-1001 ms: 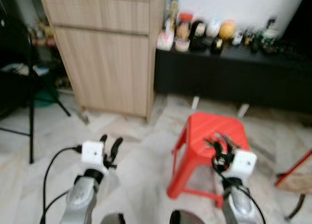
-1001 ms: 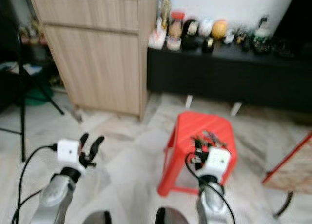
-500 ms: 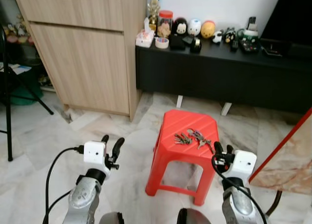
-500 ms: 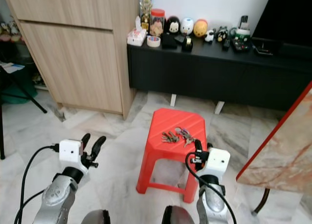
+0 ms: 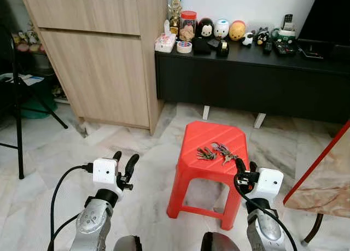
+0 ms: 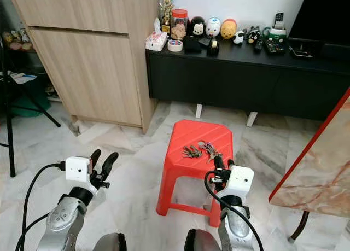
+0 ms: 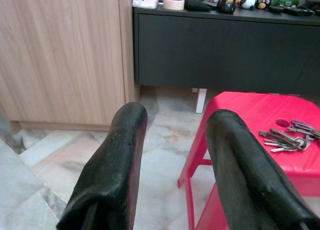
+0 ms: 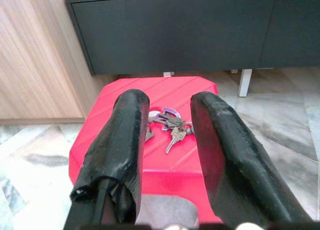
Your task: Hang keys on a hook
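Your right claw (image 5: 243, 165), open and empty, hovers at the red stool's (image 5: 210, 152) near edge, keys (image 5: 217, 151) just ahead. Left claw (image 5: 124, 162) open over bare floor; cabinet (image 5: 104, 59) and black bench (image 5: 251, 79) stand beyond.

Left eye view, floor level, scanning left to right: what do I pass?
Black stand leg → left gripper → red stool with the keys on top → right gripper → marble-patterned slab.
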Available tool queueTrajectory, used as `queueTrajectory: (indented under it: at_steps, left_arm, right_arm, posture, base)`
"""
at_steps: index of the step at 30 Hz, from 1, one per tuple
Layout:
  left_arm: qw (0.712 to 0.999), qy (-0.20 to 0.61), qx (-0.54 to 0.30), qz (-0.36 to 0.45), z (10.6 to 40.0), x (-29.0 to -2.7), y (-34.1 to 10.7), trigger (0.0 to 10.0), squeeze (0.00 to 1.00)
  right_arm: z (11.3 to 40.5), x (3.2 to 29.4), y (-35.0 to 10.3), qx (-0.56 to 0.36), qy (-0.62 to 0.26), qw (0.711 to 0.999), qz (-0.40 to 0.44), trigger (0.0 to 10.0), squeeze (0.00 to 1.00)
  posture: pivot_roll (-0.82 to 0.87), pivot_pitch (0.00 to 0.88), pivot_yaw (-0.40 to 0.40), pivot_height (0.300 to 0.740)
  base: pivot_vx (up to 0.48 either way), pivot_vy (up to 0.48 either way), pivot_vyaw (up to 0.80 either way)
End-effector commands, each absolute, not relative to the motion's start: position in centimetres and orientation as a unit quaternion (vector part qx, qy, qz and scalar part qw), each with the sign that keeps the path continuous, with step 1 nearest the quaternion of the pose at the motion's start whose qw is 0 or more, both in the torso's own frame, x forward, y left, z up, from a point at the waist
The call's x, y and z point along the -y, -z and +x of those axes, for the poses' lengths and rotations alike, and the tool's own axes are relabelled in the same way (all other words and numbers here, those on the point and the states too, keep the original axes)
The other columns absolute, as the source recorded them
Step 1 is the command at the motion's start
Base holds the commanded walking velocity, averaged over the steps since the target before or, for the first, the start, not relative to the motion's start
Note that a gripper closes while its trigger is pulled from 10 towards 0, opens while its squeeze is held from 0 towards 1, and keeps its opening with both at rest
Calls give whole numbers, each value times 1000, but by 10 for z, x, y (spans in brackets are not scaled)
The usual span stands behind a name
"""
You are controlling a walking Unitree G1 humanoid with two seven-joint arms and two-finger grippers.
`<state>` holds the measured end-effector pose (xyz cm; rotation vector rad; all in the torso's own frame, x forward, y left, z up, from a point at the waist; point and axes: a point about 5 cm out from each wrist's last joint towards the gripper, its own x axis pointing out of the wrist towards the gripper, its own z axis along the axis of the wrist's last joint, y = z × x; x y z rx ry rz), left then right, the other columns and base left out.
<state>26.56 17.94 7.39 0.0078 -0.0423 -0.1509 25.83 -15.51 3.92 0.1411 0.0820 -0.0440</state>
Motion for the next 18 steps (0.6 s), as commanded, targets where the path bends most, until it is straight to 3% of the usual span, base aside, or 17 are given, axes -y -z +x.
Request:
queueTrajectory:
  at_steps: [1,4,18]
  left_arm:
    - [997,74,18,-4,267,-180,-73,10000,0]
    - [997,72,17,-7,267,-180,-73,10000,0]
    - [997,72,17,-9,267,-180,-73,10000,0]
  right_arm:
    - [258,153,-37,-49,14,997,60,10000,0]
    - [258,149,-37,-48,3,997,58,10000,0]
    - [258,150,-36,-56,8,996,66,10000,0]
  posture:
    - [37,0,-74,608]
    - [39,0,-75,608]
    - [41,0,-76,608]
  base:
    - [0,0,0]
    - [0,0,463]
    - [258,0,0]
